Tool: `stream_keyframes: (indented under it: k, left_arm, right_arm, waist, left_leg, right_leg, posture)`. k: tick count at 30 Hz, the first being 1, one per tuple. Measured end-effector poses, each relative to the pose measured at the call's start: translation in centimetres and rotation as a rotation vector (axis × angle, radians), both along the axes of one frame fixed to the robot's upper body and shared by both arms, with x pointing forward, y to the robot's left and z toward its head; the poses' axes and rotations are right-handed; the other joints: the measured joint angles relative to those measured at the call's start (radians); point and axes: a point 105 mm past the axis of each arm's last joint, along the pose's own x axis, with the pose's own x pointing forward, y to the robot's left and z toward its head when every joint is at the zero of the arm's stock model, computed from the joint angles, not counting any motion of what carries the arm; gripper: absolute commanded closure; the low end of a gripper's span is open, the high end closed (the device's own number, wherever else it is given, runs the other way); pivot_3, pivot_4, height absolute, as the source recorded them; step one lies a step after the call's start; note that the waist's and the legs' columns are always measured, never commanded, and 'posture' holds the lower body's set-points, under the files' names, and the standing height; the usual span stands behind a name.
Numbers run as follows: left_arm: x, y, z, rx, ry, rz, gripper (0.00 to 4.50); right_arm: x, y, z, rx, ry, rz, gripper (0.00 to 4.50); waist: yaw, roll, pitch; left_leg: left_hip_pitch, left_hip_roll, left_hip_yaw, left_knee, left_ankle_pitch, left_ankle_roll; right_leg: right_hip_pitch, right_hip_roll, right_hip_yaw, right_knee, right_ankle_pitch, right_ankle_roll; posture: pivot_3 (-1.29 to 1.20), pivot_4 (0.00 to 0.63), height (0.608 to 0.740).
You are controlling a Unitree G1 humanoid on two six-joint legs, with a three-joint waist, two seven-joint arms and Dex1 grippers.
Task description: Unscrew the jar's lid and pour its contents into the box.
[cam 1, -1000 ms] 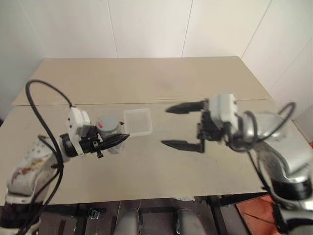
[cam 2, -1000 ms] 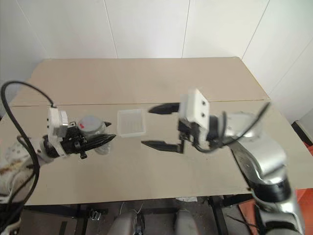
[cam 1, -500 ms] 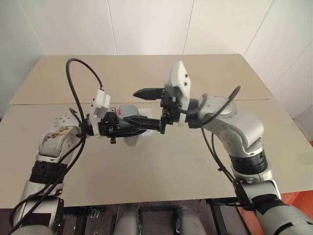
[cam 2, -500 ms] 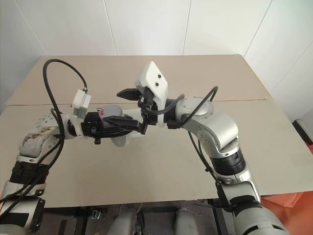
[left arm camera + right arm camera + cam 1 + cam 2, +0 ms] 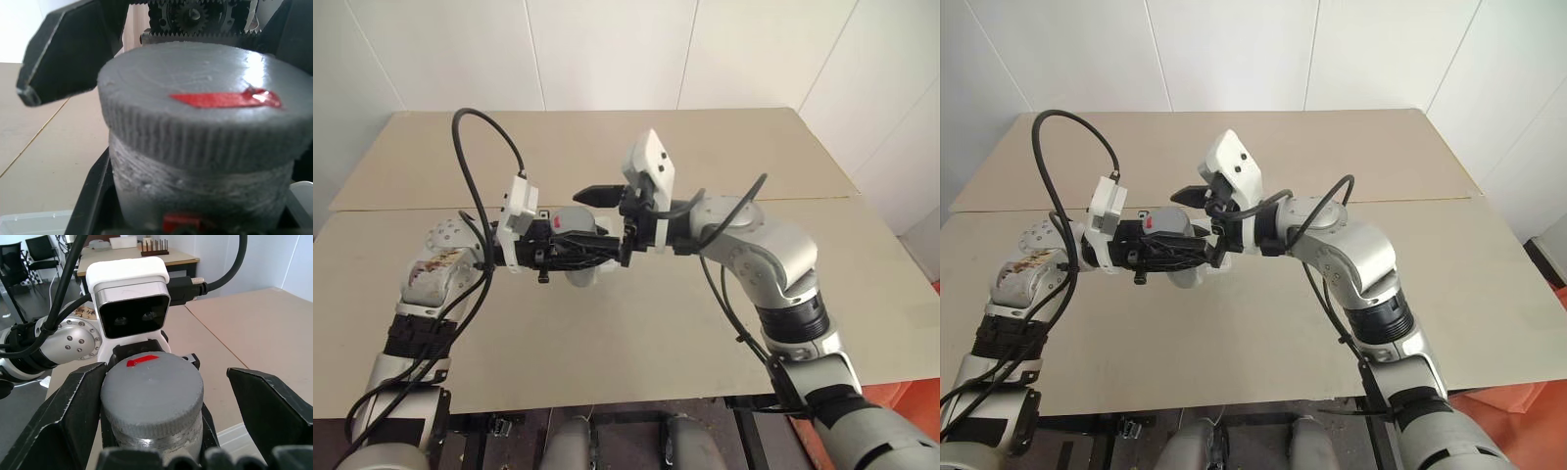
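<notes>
Step in hand: getting a grip on the lid [image 5: 151,382] to unscrew it. Left gripper [image 5: 597,251], jaws clamped on the jar [image 5: 195,196], holds it above the worktop [image 5: 636,323] at frame centre. Right gripper [image 5: 161,396], jaws wide, straddles the lid without gripping it. Next: close, then twist. Box [image 5: 34,223] lies beneath.

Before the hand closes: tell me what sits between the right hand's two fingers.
In the right wrist view, the grey lid on the jar sits between the open right hand's fingers.
</notes>
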Motion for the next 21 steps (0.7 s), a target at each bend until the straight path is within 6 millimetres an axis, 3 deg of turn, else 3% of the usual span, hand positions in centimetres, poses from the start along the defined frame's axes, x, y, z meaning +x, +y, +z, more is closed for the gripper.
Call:
stream_keyframes:
  k: [4, 5, 10, 17, 21]
  left_arm:
    - [0.2, 0.1, 0.0, 0.000, 0.000, 0.010, 2.56]
    - [0.3, 0.1, 0.0, 0.002, -0.002, 0.011, 2.56]
    - [-0.1, 0.1, 0.3, 0.016, -0.014, -0.022, 2.56]
    - [-3.1, -1.0, 2.2, 0.026, -0.080, -0.244, 2.56]
    - [-3.4, -0.6, 2.5, 0.038, -0.068, -0.261, 2.56]
  right_arm:
    - [-0.3, 0.3, 0.0, -0.011, -0.004, 0.034, 1.61]
    - [-0.3, 0.3, -0.1, -0.012, -0.002, 0.039, 1.75]
    - [-0.4, 0.3, 0.1, -0.003, -0.017, 0.137, 1.75]
    - [-1.5, -0.2, 1.8, 0.025, -0.080, 0.648, 1.75]
    - [-1.2, 0.6, 2.1, 0.002, -0.096, 0.753, 1.75]
  waist:
    - [0.000, 0.000, 0.000]
    - [0.000, 0.000, 0.000]
    - [-0.001, 0.000, 0.000]
    - [-0.004, 0.000, 0.000]
    - [-0.009, 0.001, 0.000]
  left_leg:
    - [0.000, 0.000, 0.000, 0.000, 0.000, 0.000]
    - [0.000, 0.000, 0.000, 0.000, 0.000, 0.000]
    - [0.000, 0.000, 0.000, 0.000, 0.000, 0.000]
    - [0.000, 0.000, 0.000, 0.000, 0.000, 0.000]
    - [0.001, 0.001, 0.000, 0.000, 0.000, 0.000]
  right_leg:
    - [0.000, 0.000, 0.000, 0.000, 0.000, 0.000]
    - [0.000, 0.000, 0.000, 0.000, 0.000, 0.000]
    - [0.000, 0.000, 0.000, 0.000, 0.000, 0.000]
    - [0.000, 0.001, 0.000, 0.000, 0.000, 0.001]
    - [0.000, 0.001, 0.000, 0.000, 0.000, 0.001]
  posture:
    - [0.00, 0.150, 0.740]
    - [0.00, 0.150, 0.740]
    - [0.00, 0.150, 0.740]
    - [0.00, 0.150, 0.740]
    - [0.00, 0.150, 0.740]
